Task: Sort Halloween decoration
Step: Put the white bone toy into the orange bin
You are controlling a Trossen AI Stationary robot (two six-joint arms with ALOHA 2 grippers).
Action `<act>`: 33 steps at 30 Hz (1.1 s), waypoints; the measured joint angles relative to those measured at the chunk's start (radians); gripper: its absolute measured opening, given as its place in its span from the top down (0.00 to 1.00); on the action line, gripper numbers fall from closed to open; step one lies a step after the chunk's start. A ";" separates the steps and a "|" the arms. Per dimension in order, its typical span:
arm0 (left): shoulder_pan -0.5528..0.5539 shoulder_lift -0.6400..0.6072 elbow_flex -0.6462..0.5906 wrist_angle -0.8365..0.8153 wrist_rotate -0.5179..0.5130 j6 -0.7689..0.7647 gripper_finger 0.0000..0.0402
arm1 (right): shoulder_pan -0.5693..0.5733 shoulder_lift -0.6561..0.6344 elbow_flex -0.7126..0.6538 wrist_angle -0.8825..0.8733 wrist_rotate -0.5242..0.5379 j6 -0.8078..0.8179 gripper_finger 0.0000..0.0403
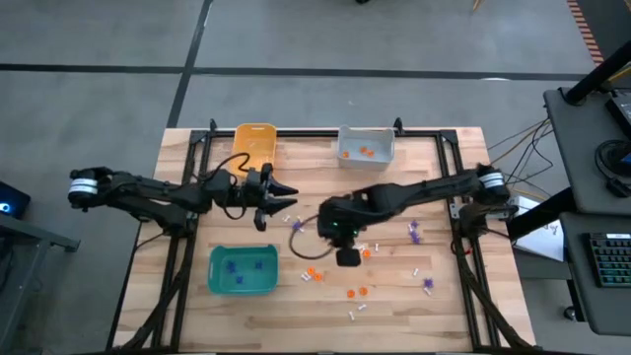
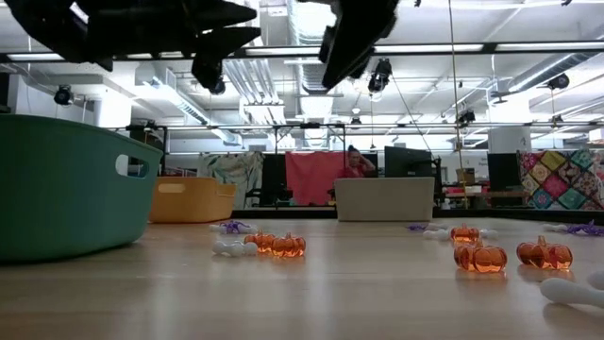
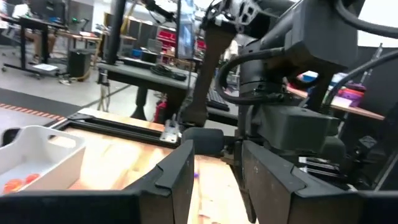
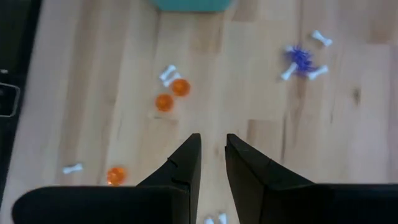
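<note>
Right wrist view | orange trinkets lie beyond fingers, untouched

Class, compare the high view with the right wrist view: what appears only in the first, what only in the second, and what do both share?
Only the high view shows the orange-yellow bin, the grey bin holding orange trinkets, and the left gripper raised near the table's middle. Only the right wrist view shows the narrow gap of the right gripper. Both show the teal bin, the wooden table, and scattered orange pumpkins, white bones and a purple spiky piece.
</note>
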 joint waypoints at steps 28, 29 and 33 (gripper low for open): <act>-0.057 0.132 0.305 -0.811 -0.021 -0.026 0.71 | 0.058 -0.256 -0.401 0.467 0.083 0.053 0.84; -0.057 0.141 0.308 -0.822 -0.035 -0.027 0.71 | 0.058 -0.256 -0.401 0.467 0.083 0.051 0.84; -0.057 0.185 0.333 -0.892 -0.097 -0.045 0.71 | 0.058 -0.256 -0.401 0.460 0.082 0.057 0.84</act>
